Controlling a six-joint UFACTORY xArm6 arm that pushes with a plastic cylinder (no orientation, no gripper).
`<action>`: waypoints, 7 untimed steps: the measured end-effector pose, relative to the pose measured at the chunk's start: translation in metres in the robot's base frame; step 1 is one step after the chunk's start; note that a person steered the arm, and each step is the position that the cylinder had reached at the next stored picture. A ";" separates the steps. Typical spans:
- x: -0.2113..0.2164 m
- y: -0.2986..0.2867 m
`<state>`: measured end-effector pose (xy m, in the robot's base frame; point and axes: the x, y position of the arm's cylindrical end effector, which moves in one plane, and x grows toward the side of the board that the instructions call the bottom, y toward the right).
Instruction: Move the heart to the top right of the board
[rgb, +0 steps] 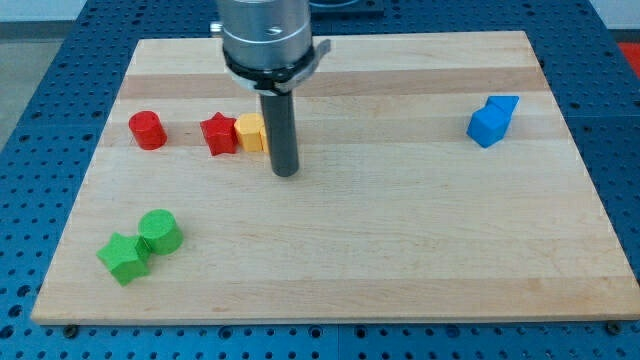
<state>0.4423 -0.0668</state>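
Note:
The yellow heart (250, 132) lies on the wooden board (400, 240) left of centre, touching the yellow hexagon on its left. My tip (286, 172) is just right of and slightly below the yellow heart, and the rod hides all but the heart's left edge. I cannot tell whether the rod touches the heart.
A red cylinder (147, 130) sits at the view's left. A green cylinder (159, 232) and a green star touch at the lower left. Two blue blocks (492, 121) sit together at the upper right. Blue perforated table (620, 150) surrounds the board.

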 end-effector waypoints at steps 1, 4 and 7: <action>-0.018 -0.007; -0.088 -0.008; -0.151 -0.008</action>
<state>0.2915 -0.0750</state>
